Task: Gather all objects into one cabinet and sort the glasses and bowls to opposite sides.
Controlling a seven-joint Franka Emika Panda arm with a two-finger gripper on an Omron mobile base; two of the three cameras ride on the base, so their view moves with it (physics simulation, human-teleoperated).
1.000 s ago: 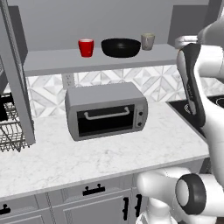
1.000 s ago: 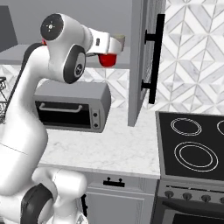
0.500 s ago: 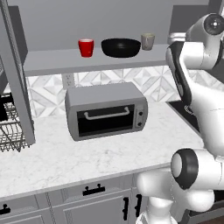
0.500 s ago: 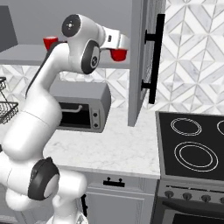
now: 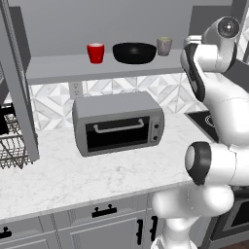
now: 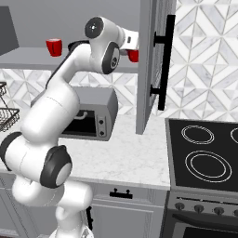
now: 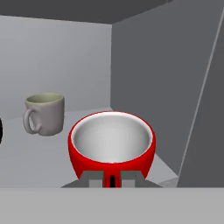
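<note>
My gripper (image 7: 112, 179) is shut on a red cup (image 7: 111, 146) with a white inside, held just above the right end of the cabinet shelf (image 7: 43, 153). From the right base view the held red cup (image 6: 133, 56) hangs below the hand next to the open door (image 6: 149, 69). On the shelf stand another red cup (image 5: 96, 52), the wide black bowl (image 5: 134, 52) and the grey-beige cup (image 5: 164, 46). That grey-beige cup (image 7: 43, 114) stands to the left of the held cup, apart from it.
A grey toaster oven (image 5: 119, 124) sits on the marble counter (image 5: 97, 175) under the shelf. A wire dish rack (image 5: 9, 143) is at the left. The other open door (image 5: 19, 87) hangs at the left. A black stove top (image 6: 204, 153) lies to the right.
The arm has swung up and in toward the cabinet, carrying the red cup to the right end of the shelf beside the grey-beige cup.
</note>
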